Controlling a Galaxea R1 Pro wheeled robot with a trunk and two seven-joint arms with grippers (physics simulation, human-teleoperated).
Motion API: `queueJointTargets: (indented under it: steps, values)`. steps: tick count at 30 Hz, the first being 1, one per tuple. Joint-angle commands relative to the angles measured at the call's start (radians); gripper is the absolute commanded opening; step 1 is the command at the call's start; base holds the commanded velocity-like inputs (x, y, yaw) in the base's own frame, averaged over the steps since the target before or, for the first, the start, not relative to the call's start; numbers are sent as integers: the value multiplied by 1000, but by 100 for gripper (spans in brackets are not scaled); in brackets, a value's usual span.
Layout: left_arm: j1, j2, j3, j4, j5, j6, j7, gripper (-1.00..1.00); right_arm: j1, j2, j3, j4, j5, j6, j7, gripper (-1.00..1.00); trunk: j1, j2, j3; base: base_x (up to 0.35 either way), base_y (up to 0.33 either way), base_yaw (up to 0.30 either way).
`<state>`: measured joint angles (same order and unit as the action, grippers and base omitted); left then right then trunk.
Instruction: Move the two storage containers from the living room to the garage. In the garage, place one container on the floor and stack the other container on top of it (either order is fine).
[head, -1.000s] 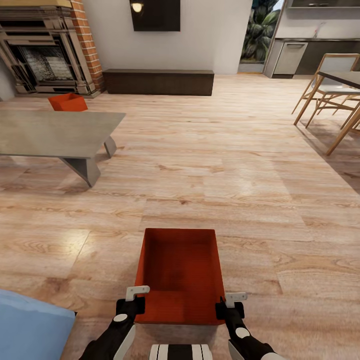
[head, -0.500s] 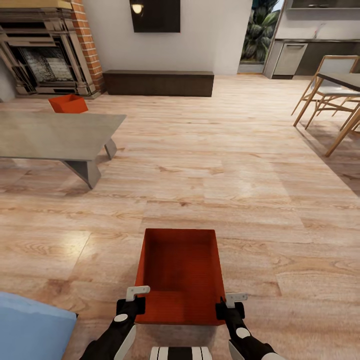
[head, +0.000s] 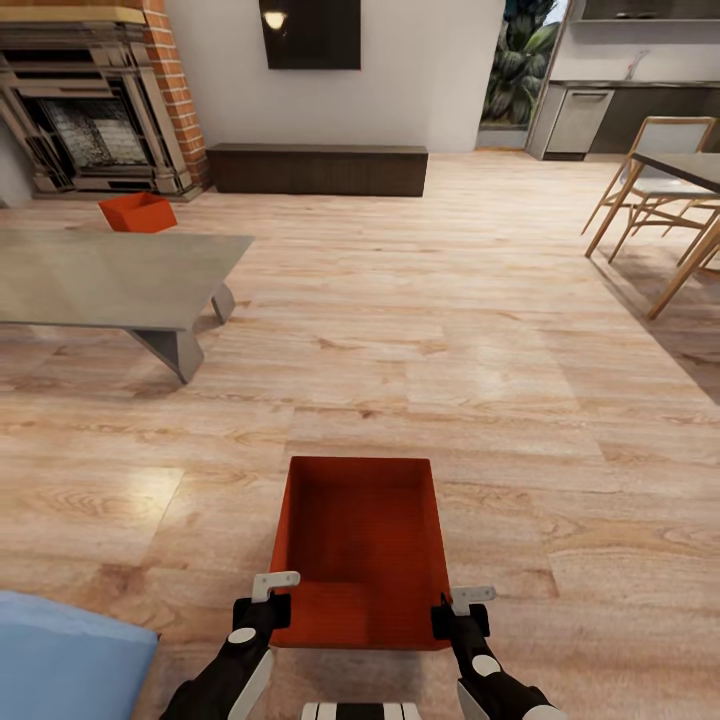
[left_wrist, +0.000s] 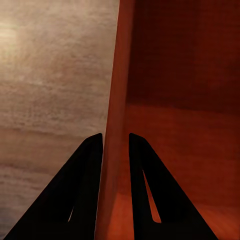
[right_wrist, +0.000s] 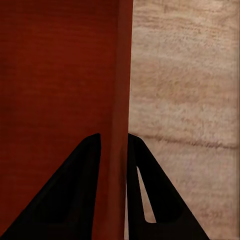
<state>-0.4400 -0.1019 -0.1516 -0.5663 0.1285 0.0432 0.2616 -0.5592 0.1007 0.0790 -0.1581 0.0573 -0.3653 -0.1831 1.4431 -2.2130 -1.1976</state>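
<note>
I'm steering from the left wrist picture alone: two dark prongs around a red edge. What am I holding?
Observer: An open red-orange container, carried low in front of the robot; your left gripper pinches one side wall.
Operator: Is the other hand helping?
Observer: Yes, the right gripper clamps the opposite wall, one finger inside and one outside.
Operator: Where's the second bin?
Observer: A second container sits on the wood floor beyond the grey table, near the brick fireplace.
</note>
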Motion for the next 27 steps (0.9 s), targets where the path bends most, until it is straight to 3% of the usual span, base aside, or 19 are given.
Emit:
queueJointTargets:
  steps: [1, 27]
  values:
    - [0, 2, -2, -3, -1, 6, 19, -100, -1, -1, -18, 2, -9, -6, -21, -100, -4, 7, 3, 0, 0, 0]
    - [0, 5, -1, -3, -1, 6, 18, -100, -1, -1, -18, 2, -9, -5, -21, -100, -104, 189, 84, 0, 0, 0]
